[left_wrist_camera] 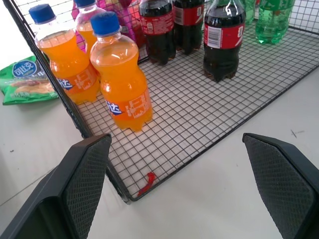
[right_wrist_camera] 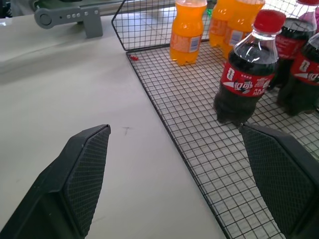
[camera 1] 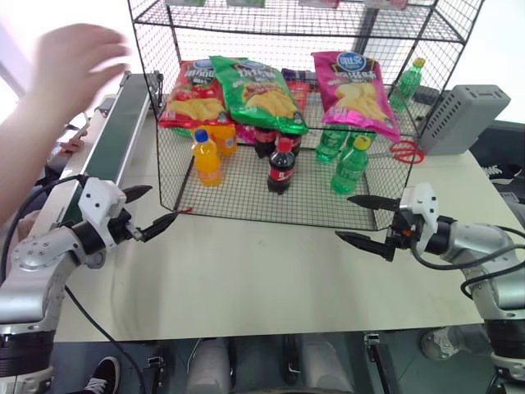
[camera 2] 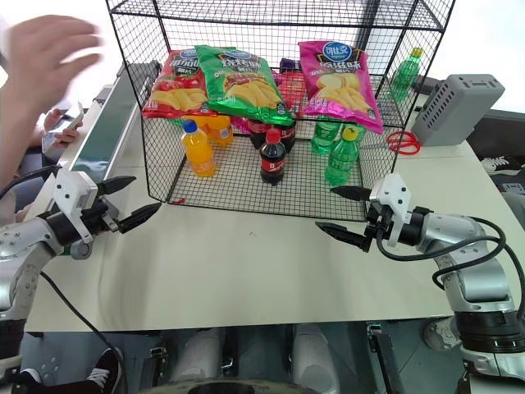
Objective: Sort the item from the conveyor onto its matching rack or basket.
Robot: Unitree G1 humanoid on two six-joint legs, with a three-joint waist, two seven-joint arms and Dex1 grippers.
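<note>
Resting already on the rack (camera 1: 435,33) shelf beside green and red bags, magenta-pink chip bag (camera 1: 354,92). Hovering empty over the worktop (camera 1: 262,263) in front, jaws spread wide: left end effector (camera 1: 152,211) and right end effector (camera 1: 362,220). Nothing visible on the conveyor (camera 1: 115,123); sorting seemingly done, nothing left but waiting.

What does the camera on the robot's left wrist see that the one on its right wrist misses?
Left wrist camera: a small green snack packet on the white table outside the black wire rack, plus green plastic bottles. Right wrist camera: the grey metal end of the conveyor. Both: orange soda bottles, dark cola bottles, the rack floor and a red clip.
</note>
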